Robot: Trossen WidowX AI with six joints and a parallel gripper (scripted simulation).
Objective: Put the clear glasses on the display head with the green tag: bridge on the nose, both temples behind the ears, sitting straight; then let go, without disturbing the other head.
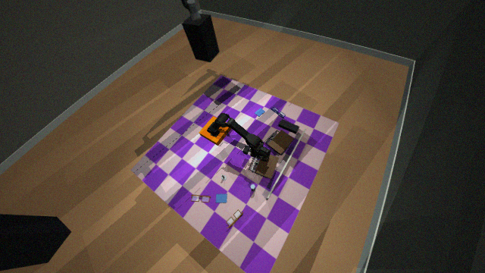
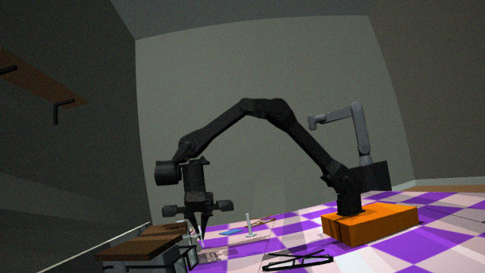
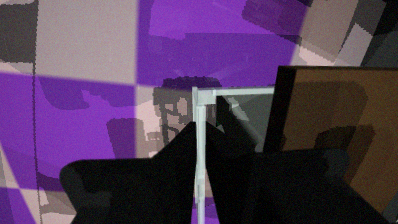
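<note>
My gripper is shut on the clear glasses and points down. In the wrist view the pale front bar runs between the fingers, and one temple extends right to the brown-topped head. The glasses are beside the far head; contact cannot be told. The other head has a brown top and dark glasses at its front. No green tag can be made out; nose and ears are hidden.
A pale rail runs behind the heads. A thin upright stand, blue cloth, brown glasses and a dark case lie around. Black folded glasses lie near the orange base.
</note>
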